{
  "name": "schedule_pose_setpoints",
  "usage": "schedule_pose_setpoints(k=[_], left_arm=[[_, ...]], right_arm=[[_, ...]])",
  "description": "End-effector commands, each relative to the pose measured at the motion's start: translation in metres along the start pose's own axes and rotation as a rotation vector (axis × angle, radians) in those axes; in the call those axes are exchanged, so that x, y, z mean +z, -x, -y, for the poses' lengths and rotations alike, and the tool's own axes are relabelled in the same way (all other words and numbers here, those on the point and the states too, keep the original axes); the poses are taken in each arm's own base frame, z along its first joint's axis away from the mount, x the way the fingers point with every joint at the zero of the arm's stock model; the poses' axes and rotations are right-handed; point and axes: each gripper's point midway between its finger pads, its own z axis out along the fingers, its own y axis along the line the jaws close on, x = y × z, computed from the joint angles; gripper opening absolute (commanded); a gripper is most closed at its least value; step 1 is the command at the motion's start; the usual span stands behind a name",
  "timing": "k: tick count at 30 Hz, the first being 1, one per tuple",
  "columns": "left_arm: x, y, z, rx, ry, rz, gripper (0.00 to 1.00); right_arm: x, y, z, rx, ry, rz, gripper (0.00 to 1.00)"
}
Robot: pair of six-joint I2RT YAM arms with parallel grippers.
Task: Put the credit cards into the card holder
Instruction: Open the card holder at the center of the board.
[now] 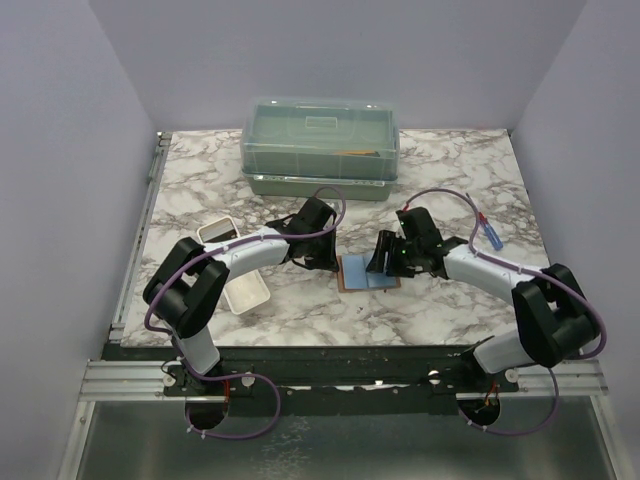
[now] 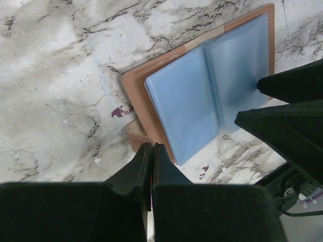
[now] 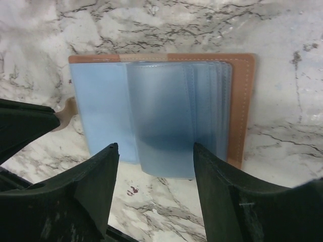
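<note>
Right wrist view: the card holder (image 3: 242, 96) lies open on the marble counter (image 3: 282, 30), brown cover down, its bluish-grey sleeves (image 3: 161, 116) fanned upward. The right pincer (image 3: 155, 148) stands fairly wide open, one finger on either side of the loose sleeves' near edge, and it holds nothing. Whether a tip brushes the plastic I cannot tell.

In the left wrist view the left pincer (image 2: 151, 147) is closed on the holder's snap tab. Its tips sit at the holder's edge with the tab between them.

Neither pincer has a credit card, and I cannot pick any out. A long white tray (image 1: 245, 292) lies left of the holder and a green lidded box (image 1: 320, 140) beyond it.

The step in hand looks like readying a pocket. To do it well, the left pincer should hold the cover steady by the tab. The right should then part a single sleeve, not the whole fan, so a card can slide in squarely without dragging the holder.
</note>
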Motion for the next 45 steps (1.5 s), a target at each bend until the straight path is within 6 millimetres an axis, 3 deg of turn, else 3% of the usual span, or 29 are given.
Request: schedule_pose_setpoints(k=[1,5,8,10,12,13,14,17,19,21,24,26,31,33,40,45], left_arm=[[0.006,-0.004,-0.003,-0.018,-0.008,-0.016,0.00],[0.008,-0.006,-0.003,-0.025,-0.012,-0.020,0.00],[0.010,-0.007,-0.004,-0.029,-0.008,-0.021,0.00],[0.011,-0.007,-0.006,-0.033,0.000,-0.018,0.00],[0.010,-0.006,-0.007,-0.031,0.006,-0.013,0.00],[0.010,-0.006,-0.008,-0.031,0.009,-0.010,0.00],[0.010,-0.006,-0.008,-0.031,0.010,-0.009,0.00],[0.010,-0.006,-0.008,-0.034,0.005,-0.014,0.00],[0.008,-0.004,-0.007,-0.036,0.001,-0.012,0.00],[0.003,-0.002,-0.007,-0.039,0.009,-0.003,0.05],[-0.009,0.004,-0.009,-0.039,0.045,0.030,0.28],[-0.016,0.008,-0.006,-0.040,0.044,0.047,0.39],[-0.030,0.016,0.015,-0.066,-0.020,0.075,0.45],[-0.034,0.018,0.026,-0.062,-0.048,0.092,0.43],[-0.024,0.015,0.063,-0.102,-0.225,0.058,0.13],[0.002,0.003,0.054,-0.114,-0.204,0.015,0.00]], right_arm=[[0.004,-0.008,-0.019,-0.006,0.128,-0.037,0.64],[0.002,-0.008,-0.047,0.003,0.277,-0.059,0.66],[-0.008,-0.006,-0.088,0.000,0.514,-0.100,0.67],[-0.036,-0.008,-0.123,-0.023,0.750,-0.136,0.69],[-0.068,-0.007,-0.141,-0.066,0.894,-0.126,0.70],[-0.072,-0.005,-0.139,-0.063,0.857,-0.101,0.71],[-0.061,0.003,-0.125,-0.057,0.719,-0.051,0.74],[-0.027,0.018,-0.043,-0.025,0.174,0.008,0.78],[-0.021,0.013,-0.009,-0.042,-0.003,-0.008,0.77],[-0.020,0.008,0.009,-0.049,-0.082,-0.017,0.76],[-0.021,0.005,0.012,-0.050,-0.089,-0.008,0.75],[-0.021,0.005,0.011,-0.044,-0.077,0.000,0.73],[-0.014,0.001,0.013,-0.038,-0.074,-0.018,0.68],[-0.010,-0.003,0.013,-0.036,-0.064,-0.026,0.68],[-0.003,-0.006,0.013,-0.034,-0.046,-0.035,0.66],[0.002,-0.008,0.012,-0.035,-0.038,-0.048,0.65]])
